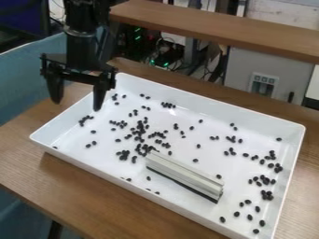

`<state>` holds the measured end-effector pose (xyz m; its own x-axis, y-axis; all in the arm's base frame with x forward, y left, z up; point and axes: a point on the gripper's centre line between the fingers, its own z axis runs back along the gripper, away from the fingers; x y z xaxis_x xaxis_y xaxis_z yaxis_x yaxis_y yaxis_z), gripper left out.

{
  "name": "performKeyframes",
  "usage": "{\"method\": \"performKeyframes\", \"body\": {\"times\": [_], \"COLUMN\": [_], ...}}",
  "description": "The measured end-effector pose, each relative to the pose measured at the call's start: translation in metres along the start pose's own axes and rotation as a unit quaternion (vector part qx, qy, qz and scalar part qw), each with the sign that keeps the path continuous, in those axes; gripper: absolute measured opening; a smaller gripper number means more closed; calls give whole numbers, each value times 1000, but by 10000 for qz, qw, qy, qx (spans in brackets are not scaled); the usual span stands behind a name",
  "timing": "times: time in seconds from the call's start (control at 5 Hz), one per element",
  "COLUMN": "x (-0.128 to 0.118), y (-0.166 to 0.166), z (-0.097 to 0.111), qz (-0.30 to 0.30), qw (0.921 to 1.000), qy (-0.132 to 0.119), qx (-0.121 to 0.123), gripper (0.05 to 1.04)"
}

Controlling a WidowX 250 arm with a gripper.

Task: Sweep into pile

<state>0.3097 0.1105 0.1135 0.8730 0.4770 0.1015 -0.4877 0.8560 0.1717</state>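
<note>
Many small dark beans (124,153) lie scattered and clumped across the white tray (224,108), which rests on the wooden tabletop (31,161). Inside the tray, close to its near long wall and roughly parallel with it, lies a pale bar (183,172). Above the tray's left end hangs the hand (76,103), its two fingers apart.
</note>
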Motion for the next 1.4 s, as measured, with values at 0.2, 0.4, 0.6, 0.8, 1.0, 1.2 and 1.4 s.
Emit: {"method": "performKeyframes", "body": {"times": [0.2, 0.4, 0.6, 0.8, 1.0, 1.2, 1.4], "x": [-3, -4, -7, -15, -34, -46, -67], "y": [-2, -28, -63, -95, -140, -166, -164], "z": [-9, -13, -13, -12, -13, -11, -29], "qz": [-83, -1364, -2589, -3737, -4786, -5785, -6811], "qw": [9998, 9902, 9657, 9270, 8735, 8065, 7207], "qy": [146, 37, -180, -298, -742, -1008, -919], "qx": [51, 295, -15, -122, -485, -682, -908], "gripper": [1000, 1000, 1000, 1000, 1000, 1000, 1000]}}
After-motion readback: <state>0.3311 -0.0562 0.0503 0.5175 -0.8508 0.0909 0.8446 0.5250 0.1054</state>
